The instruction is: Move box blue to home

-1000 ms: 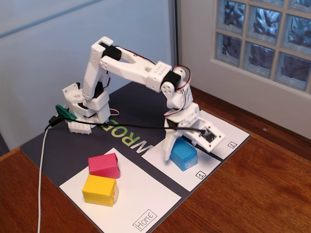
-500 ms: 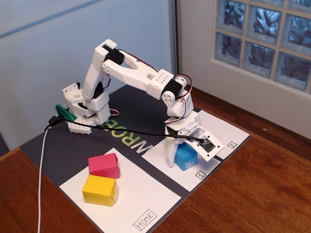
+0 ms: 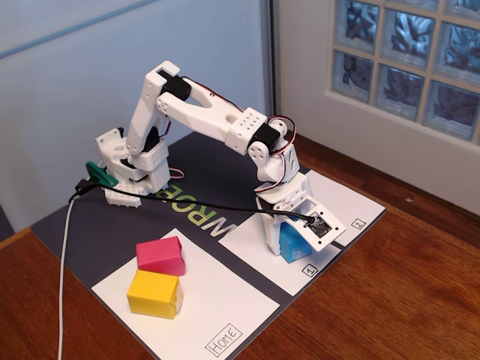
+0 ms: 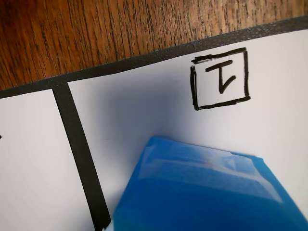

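The blue box (image 3: 292,244) rests on the small white sheet marked "1" (image 3: 247,238). My gripper (image 3: 289,247) is lowered over it, with one white finger (image 3: 268,231) on its left side and the camera-carrying jaw on its right. How tightly the jaws press on the box is hidden. In the wrist view the blue box (image 4: 207,192) fills the lower part, close under the camera, below the boxed "1" label (image 4: 220,79). Home (image 3: 217,300), the large white sheet with the "Home" label, lies at the front left.
A pink block (image 3: 160,256) and a yellow block (image 3: 154,294) sit touching on the home sheet's left end. Sheet "2" (image 3: 341,196) lies right of sheet "1". The arm base (image 3: 131,169) stands at the back left on the black mat (image 3: 105,225). A cable (image 3: 64,277) trails off the front left.
My gripper has dropped lower over the blue box and its jaws now stand closer around it. The box has stayed on sheet "1".
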You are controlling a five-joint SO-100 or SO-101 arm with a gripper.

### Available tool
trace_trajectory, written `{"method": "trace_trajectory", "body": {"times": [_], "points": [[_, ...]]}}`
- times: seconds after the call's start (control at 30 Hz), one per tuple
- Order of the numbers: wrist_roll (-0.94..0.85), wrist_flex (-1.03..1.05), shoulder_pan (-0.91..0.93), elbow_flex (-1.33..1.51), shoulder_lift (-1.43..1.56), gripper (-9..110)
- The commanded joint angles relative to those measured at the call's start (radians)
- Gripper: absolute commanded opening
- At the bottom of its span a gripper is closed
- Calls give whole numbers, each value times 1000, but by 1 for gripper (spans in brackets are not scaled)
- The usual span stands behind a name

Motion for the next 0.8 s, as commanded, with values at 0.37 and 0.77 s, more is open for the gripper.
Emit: {"method": "trace_trajectory", "body": {"times": [0.37,0.77], "points": [[-83,-20,31,-29,110,0],[-206,15,110,-26,224,0]]}}
